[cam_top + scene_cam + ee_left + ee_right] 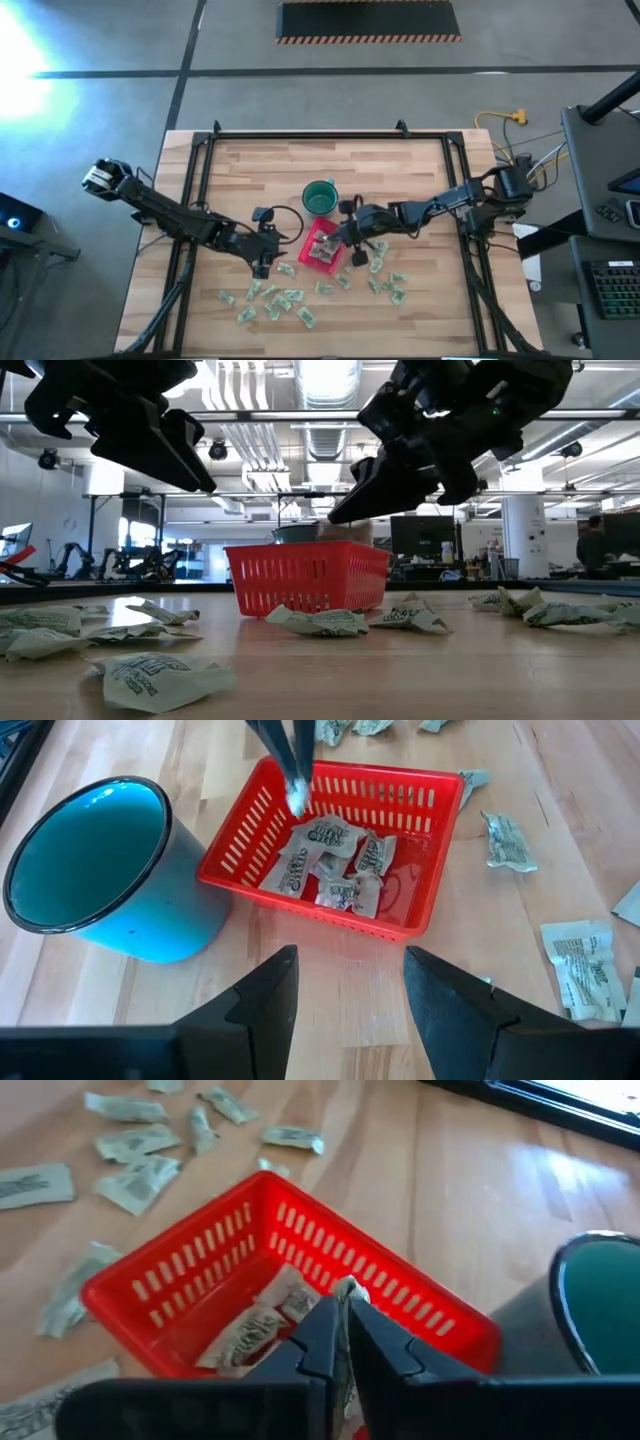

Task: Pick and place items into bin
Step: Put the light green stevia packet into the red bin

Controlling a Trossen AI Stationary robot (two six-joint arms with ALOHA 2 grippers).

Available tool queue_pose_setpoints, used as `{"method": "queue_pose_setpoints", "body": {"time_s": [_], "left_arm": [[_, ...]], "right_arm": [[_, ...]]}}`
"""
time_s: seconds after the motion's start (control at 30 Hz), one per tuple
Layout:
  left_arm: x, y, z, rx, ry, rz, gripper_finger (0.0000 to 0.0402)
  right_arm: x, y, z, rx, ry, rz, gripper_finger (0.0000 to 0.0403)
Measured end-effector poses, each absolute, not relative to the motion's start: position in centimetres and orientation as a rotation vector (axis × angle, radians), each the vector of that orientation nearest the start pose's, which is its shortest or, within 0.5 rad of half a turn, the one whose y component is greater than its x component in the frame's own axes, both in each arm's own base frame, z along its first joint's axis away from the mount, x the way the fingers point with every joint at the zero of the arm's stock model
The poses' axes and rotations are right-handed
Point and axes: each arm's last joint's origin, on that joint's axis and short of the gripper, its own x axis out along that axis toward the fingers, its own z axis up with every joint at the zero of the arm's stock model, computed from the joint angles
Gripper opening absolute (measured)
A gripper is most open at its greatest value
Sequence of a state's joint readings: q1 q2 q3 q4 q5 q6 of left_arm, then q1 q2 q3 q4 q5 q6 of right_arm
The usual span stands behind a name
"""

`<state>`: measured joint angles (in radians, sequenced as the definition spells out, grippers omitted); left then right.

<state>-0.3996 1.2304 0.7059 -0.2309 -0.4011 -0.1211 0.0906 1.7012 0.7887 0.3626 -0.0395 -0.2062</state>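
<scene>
Right gripper jaws pinch a crumpled pale item, seemingly, over the red slotted bin.

Dark print is seen on the wrapped items lying in the red bin, but no word can be made out. The same unreadable print is carried by the item nearest the low camera.
</scene>
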Motion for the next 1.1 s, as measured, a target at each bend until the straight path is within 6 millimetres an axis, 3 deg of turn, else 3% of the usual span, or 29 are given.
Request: {"method": "queue_pose_setpoints", "body": {"time_s": [0.23,0.47,0.77,1.1], "left_arm": [[22.7,-8.4,21.4,0.165,0.703,0.041,0.0167],[21.1,-8.7,19.9,-0.030,0.908,0.007,0.0167],[19.8,-8.8,17.5,-0.151,0.994,0.076,0.0167],[19.1,-8.7,15.4,-0.280,1.068,0.146,0.0167]], "right_arm": [[33.2,3.2,15.9,-0.215,0.530,0.195,0.0093],[32.0,3.1,17.1,-0.216,0.587,0.201,0.0132],[29.8,3.9,18.7,-0.172,0.681,0.224,0.0123],[28.6,5.3,19.1,-0.186,0.727,0.275,0.0101]]}}
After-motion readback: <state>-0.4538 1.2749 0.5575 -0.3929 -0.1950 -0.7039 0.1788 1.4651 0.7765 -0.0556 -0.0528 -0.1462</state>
